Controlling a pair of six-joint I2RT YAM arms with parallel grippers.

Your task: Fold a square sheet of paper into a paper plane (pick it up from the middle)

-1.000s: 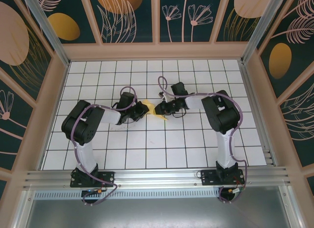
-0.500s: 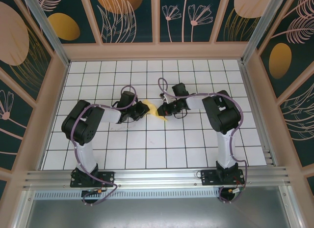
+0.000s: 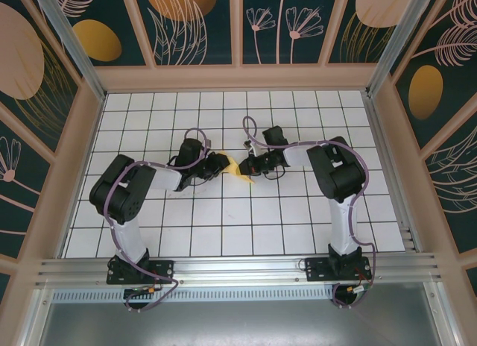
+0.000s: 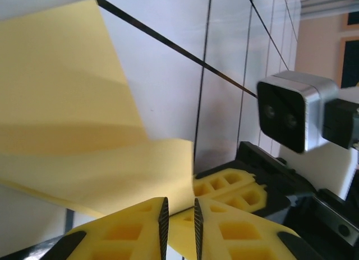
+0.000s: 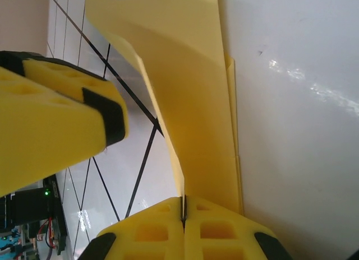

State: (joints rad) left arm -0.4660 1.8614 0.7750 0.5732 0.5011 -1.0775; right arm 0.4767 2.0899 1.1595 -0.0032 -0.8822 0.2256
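Nearest, at the table's front edge, the left arm base (image 3: pixel 140 270) and the right arm base (image 3: pixel 334 270) are bolted side by side. Each arm bends inward over the white grid table (image 3: pixel 223 219), so the wrists face each other near its middle.

There the left end effector (image 3: pixel 218 165) and the right end effector (image 3: pixel 250 167) stand close together, with the sheet of paper (image 3: pixel 238 171) showing as a small yellow wedge between them.

In the right wrist view, the right end effector is clamped on the paper. Its two yellow pads (image 5: pixel 157 232) press flat together and the sheet's edge disappears into the seam between them. From that seam the paper rises away in a curved, folded band, with stepped layers along one side. One finger of the left end effector sits just beside it.

In the left wrist view, the left end effector's ribbed pads (image 4: pixel 164 221) stand a narrow slot apart, so it is slightly open. Yellow paper shows through the slot, but I cannot tell whether either pad touches it. Just past the paper are the right end effector's yellow finger and the silver camera (image 4: pixel 291 117) on its wrist.

Farther back, bare grid tiles run to the dark floral back wall (image 3: pixel 238 25).
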